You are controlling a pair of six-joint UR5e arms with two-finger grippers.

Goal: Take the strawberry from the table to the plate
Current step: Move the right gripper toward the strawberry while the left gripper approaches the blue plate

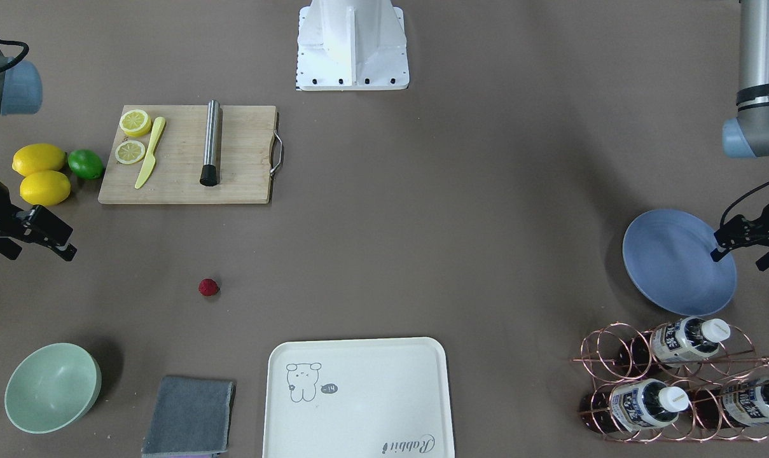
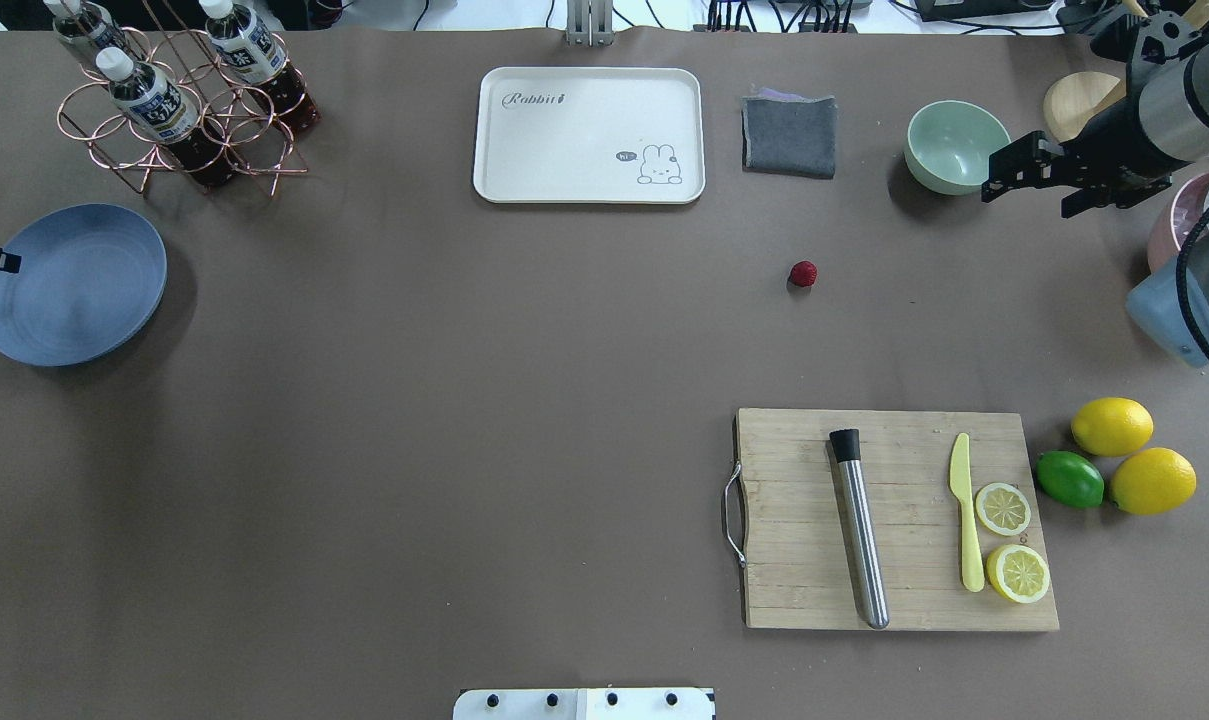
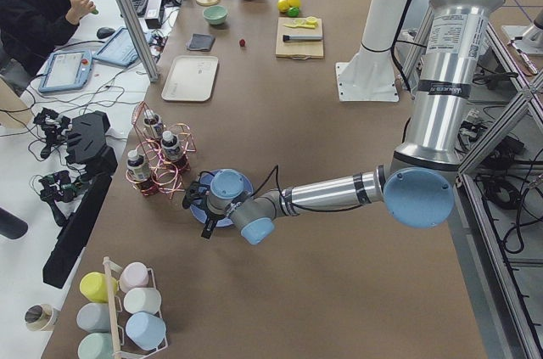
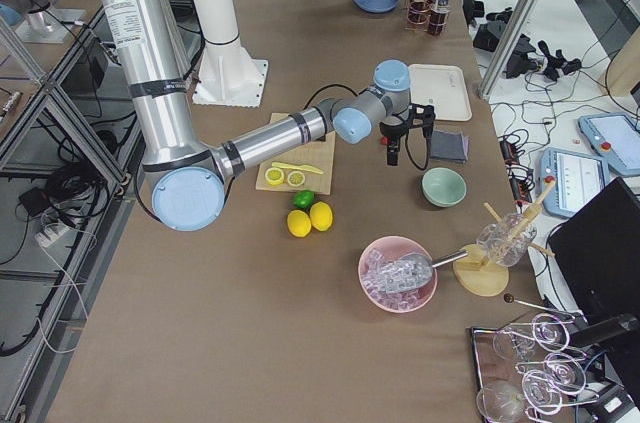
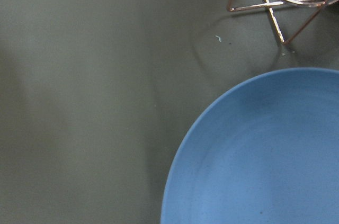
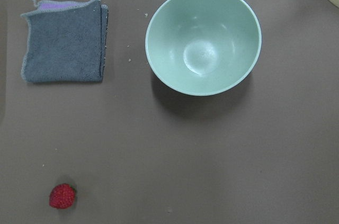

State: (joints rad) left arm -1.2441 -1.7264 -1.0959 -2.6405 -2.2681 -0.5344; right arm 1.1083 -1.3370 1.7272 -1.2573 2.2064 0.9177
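The small red strawberry lies alone on the brown-grey table; in the right wrist view the strawberry sits at lower left. My right gripper hovers open and empty beside the mint bowl, well to the side of the berry. The periwinkle-blue plate rests empty at the table's left end. Over its outer rim my left gripper hangs open, holding nothing.
A wooden cutting board carries a steel muddler, a yellow knife and lemon halves, with two lemons and a lime beside it. Mint bowl, grey cloth, cream tray and a copper bottle rack line the far edge.
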